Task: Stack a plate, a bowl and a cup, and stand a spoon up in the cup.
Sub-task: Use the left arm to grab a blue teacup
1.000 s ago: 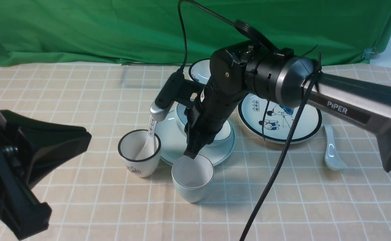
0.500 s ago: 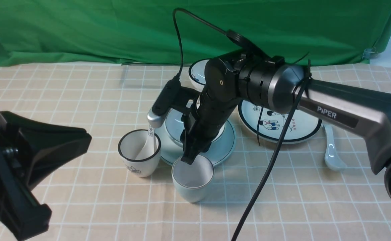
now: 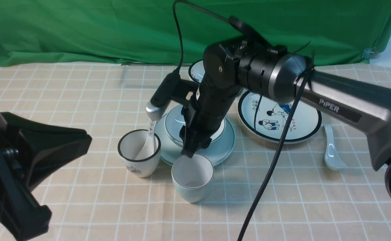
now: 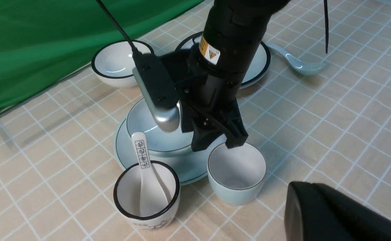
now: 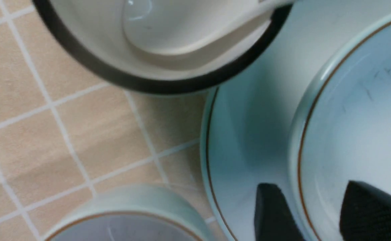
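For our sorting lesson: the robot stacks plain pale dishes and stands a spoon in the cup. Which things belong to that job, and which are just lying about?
Job: plain plate, pale bowl, plain cup, plain spoon.
Lying about: cartoon plate, black-rimmed bowl, black-rimmed cup, printed spoon.

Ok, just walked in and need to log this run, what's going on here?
The right hand hangs open, fingers either side of the rim of the bowl, which sits on the plate. The cup stands on the cloth beside the plate, and the spoon lies apart. The left hand is shut, off to the side.
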